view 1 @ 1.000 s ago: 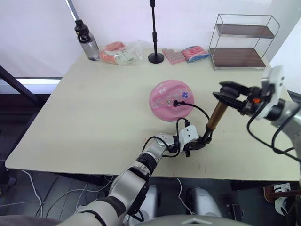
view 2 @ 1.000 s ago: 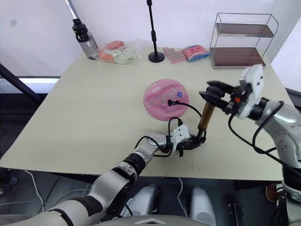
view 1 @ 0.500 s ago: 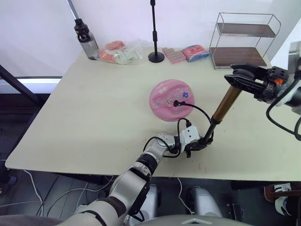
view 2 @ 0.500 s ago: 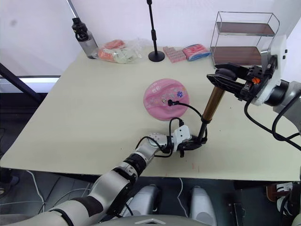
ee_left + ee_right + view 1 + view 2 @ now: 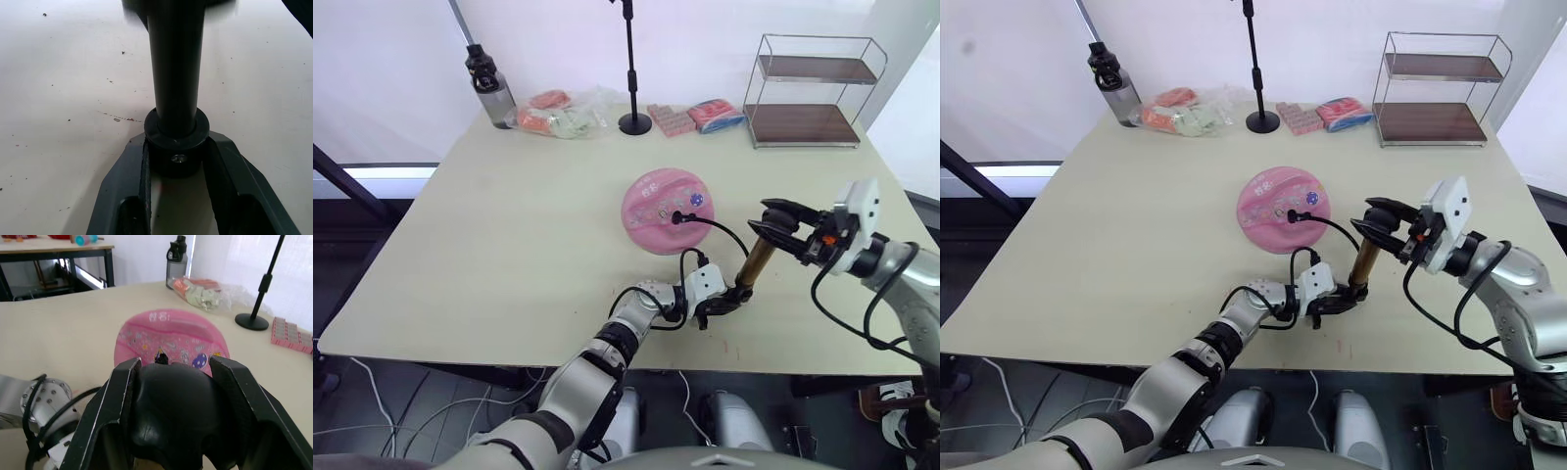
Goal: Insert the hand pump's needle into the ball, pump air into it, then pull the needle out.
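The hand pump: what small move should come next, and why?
Probably the right gripper should pull the handle up for another stroke. The hand pump looks pushed down, the left gripper clamps its base on the table, and the hose sits in the ball.

Both tools (image 5: 1337, 300) (image 5: 1378, 223) on the hand pump (image 5: 1363, 262)
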`<state>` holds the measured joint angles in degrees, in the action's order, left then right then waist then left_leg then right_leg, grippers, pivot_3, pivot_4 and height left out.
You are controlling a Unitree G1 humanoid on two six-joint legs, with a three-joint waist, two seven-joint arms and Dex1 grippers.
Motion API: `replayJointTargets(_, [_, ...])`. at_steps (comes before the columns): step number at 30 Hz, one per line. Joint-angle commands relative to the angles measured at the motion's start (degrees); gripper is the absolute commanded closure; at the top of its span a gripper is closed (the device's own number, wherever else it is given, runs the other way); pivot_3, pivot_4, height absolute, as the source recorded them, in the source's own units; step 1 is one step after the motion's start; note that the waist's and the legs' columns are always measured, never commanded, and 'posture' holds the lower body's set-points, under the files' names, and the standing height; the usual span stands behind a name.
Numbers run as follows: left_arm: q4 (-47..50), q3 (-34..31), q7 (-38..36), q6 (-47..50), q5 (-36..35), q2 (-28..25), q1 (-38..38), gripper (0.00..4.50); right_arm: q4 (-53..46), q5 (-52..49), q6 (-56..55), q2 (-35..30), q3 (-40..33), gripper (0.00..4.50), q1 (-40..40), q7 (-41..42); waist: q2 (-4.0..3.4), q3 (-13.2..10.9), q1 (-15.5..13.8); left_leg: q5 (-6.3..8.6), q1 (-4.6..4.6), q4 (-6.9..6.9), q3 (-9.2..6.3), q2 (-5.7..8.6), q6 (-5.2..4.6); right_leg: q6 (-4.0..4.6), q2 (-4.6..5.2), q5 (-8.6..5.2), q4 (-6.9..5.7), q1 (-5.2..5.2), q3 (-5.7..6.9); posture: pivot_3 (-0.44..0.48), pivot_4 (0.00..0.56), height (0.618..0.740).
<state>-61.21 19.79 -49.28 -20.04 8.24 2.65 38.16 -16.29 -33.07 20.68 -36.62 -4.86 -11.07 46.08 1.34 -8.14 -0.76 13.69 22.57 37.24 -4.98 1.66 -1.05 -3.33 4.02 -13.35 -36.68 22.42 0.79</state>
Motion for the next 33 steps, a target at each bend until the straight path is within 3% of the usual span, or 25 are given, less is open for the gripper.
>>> replayJointTargets(1, [-2.91,2.29,-1.11,1.8,2.86,-0.1,-2.37,3.48,7.07,6.58,-2.14,1.43,5.13,2.79,4.55,0.51,0.04,0.03,0.0,0.0,-0.03,0.0,0.0,0.0,0.0,0.0,0.0,0.0,0.0,-0.03,0.0,0.0,0.15,0.74])
replayJointTargets(7, [-3.03,2.42,-1.08,1.6,2.98,-0.17,-2.54,3.48,9.46,8.72,-6.19,3.37,5.4,2.79,5.1,0.9,0.04,0.04,0.01,0.01,-0.27,-0.01,-0.02,-0.04,0.01,0.0,0.0,-0.02,0.0,-0.25,0.0,0.0,0.15,0.74])
replayJointTargets(10, [-3.22,2.43,-1.03,1.53,3.04,-0.21,-2.51,3.48,6.43,3.51,-5.61,4.2,1.99,2.79,3.32,2.18,0.04,0.02,0.0,0.01,-0.4,-0.06,-0.02,-0.14,0.01,-0.01,0.0,-0.05,0.02,-0.37,0.01,0.0,0.15,0.74])
replayJointTargets(22, [-3.45,2.39,-1.38,1.15,3.19,-0.44,-2.52,3.48,-3.61,-13.44,10.26,-5.03,-9.31,2.79,-9.98,3.43,-0.47,-0.41,-0.13,0.0,0.22,-0.02,-0.03,0.04,0.01,0.15,0.06,0.07,0.04,0.14,0.02,0.0,0.15,0.74])
replayJointTargets(33, [-3.96,1.85,-1.11,0.57,2.85,-0.72,-2.98,3.48,-2.74,-23.31,19.38,-12.1,-17.21,2.79,-20.16,1.37,-0.52,-0.55,-0.1,0.01,0.26,-0.04,-0.01,0.03,0.0,0.05,0.1,0.0,0.07,0.16,0.01,0.0,0.15,0.74])
